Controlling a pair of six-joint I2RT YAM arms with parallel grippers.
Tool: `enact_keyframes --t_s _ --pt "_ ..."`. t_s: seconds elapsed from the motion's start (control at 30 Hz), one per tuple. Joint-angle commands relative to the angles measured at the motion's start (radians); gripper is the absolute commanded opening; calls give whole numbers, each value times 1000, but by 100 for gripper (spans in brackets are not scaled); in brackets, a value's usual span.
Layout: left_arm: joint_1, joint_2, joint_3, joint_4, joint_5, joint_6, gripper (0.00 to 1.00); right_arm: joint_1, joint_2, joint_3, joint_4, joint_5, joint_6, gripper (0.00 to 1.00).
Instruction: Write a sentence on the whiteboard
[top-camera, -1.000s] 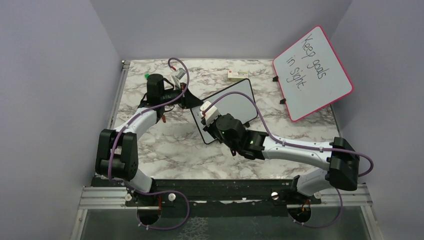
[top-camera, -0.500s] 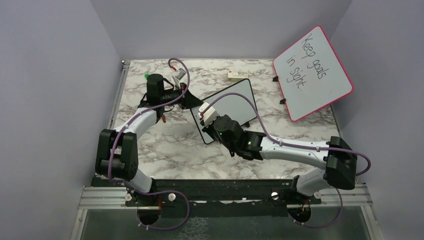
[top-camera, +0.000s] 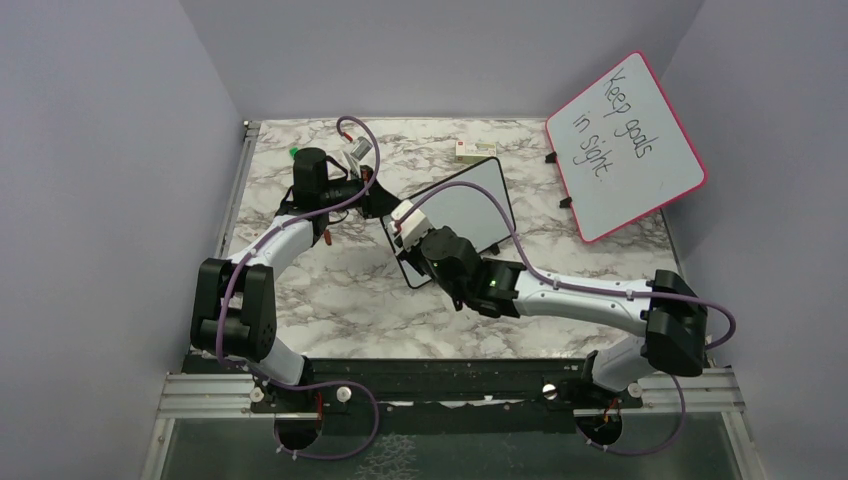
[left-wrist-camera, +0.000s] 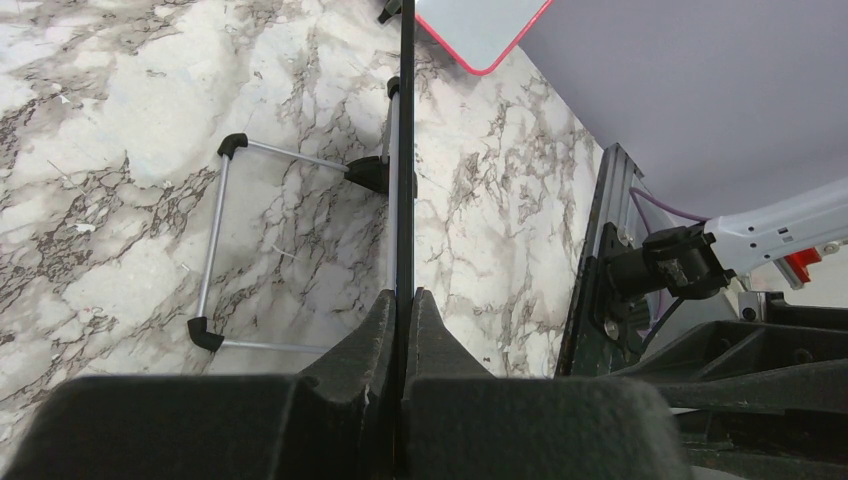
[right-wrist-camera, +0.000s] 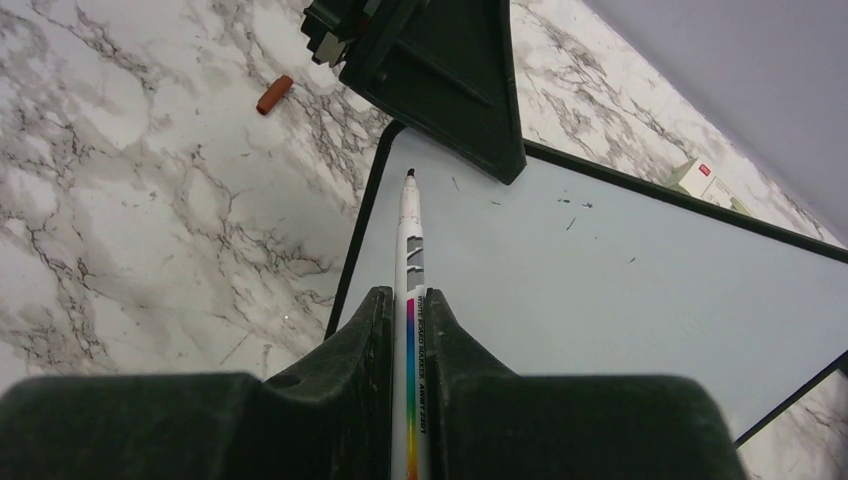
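The whiteboard (top-camera: 468, 205), black-framed, stands tilted at the table's middle on a wire stand (left-wrist-camera: 215, 240). Its pale face (right-wrist-camera: 600, 270) is blank; the sentence is out of view. My left gripper (top-camera: 378, 203) is shut on the board's far edge, which the left wrist view shows edge-on (left-wrist-camera: 406, 150) between the jaws (left-wrist-camera: 403, 295). My right gripper (right-wrist-camera: 408, 295) is shut on a white marker (right-wrist-camera: 410, 230) with a rainbow stripe. The marker's dark tip sits just over the board's far left corner, close to the left gripper's fingers (right-wrist-camera: 440, 70). From above, the right gripper (top-camera: 412, 243) hangs over the board's lower left part.
A larger pink-framed board (top-camera: 625, 145) reading "Keep goals in sight" leans at the back right. A small white and red box (top-camera: 473, 150) lies behind the whiteboard. A red-brown marker cap (right-wrist-camera: 273, 94) lies on the marble table (top-camera: 330, 290) left of the board.
My right arm has slid a little left and away with the marker, towards the board's left corner. The left arm has stayed put on the board's edge.
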Motion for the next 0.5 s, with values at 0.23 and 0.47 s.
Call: enact_keyframes --t_s 0.23,0.47 --pt "3 -3 -6 -17 26 25 0 13 35 43 15 35 -8 1" --pt "3 -4 -6 -18 28 24 0 13 49 47 2 52 -2 1"
